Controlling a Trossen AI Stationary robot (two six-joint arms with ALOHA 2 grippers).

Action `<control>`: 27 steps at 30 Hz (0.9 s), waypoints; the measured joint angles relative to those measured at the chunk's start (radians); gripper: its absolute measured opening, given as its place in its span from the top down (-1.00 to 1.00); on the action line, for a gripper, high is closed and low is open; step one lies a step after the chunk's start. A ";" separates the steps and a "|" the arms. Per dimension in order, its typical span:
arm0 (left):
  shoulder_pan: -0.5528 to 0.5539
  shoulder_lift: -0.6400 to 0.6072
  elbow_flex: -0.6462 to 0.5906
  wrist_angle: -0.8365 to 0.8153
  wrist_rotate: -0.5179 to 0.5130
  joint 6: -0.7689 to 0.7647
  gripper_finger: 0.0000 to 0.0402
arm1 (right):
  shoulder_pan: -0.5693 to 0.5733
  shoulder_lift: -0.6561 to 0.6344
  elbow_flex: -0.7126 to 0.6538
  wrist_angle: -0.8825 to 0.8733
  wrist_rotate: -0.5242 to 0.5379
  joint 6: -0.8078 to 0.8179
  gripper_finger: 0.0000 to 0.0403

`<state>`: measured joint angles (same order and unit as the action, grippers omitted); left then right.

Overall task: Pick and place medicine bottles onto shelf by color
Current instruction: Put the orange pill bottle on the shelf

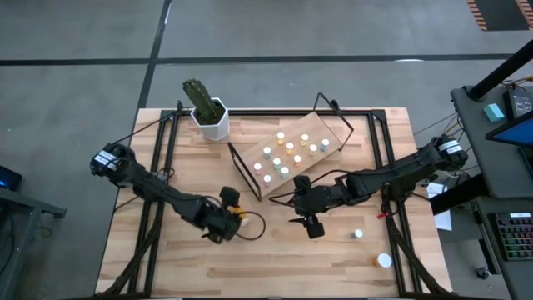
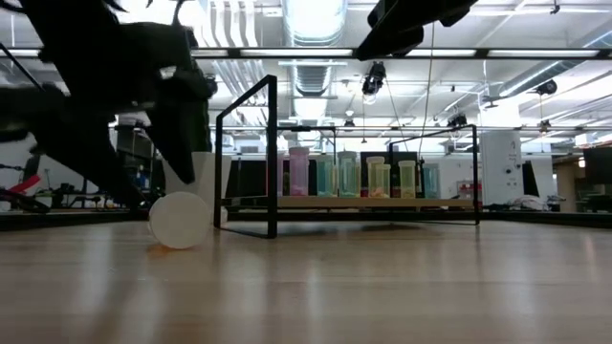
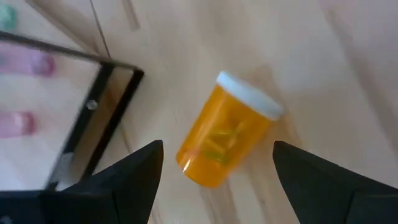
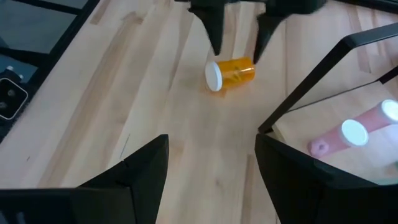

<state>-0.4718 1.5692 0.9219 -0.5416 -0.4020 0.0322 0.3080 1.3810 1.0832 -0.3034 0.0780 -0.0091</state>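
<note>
The left gripper (image 3: 214, 163) has its fingers spread wide around an orange bottle (image 3: 227, 138) lying on the table (image 1: 166, 267), not touching it. The right gripper (image 1: 314, 227) hovers open beside the shelf (image 1: 287, 154).

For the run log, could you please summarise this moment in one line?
left gripper: open over lying orange bottle | right gripper: open, empty | shelf: part filled

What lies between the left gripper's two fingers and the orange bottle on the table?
Nothing: the left wrist view shows only bare wood between the open left gripper and the lying orange bottle.
</note>
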 joint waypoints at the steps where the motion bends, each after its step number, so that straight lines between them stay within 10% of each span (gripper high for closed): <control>1: 0.011 0.000 -0.012 0.009 0.009 0.006 -0.42 | 0.000 0.001 0.000 0.000 0.000 0.002 -0.15; 23: 0.056 0.044 -0.117 0.303 0.082 -0.042 0.28 | 0.000 0.001 -0.008 0.010 0.001 -0.006 -0.15; 27: 0.035 0.004 -0.122 0.349 0.058 -0.090 0.33 | 0.016 0.001 -0.095 0.254 0.004 -0.053 -0.15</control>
<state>-0.4365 1.5736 0.7998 -0.1924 -0.3441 -0.0580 0.3237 1.3823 0.9878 -0.0497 0.0824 -0.0623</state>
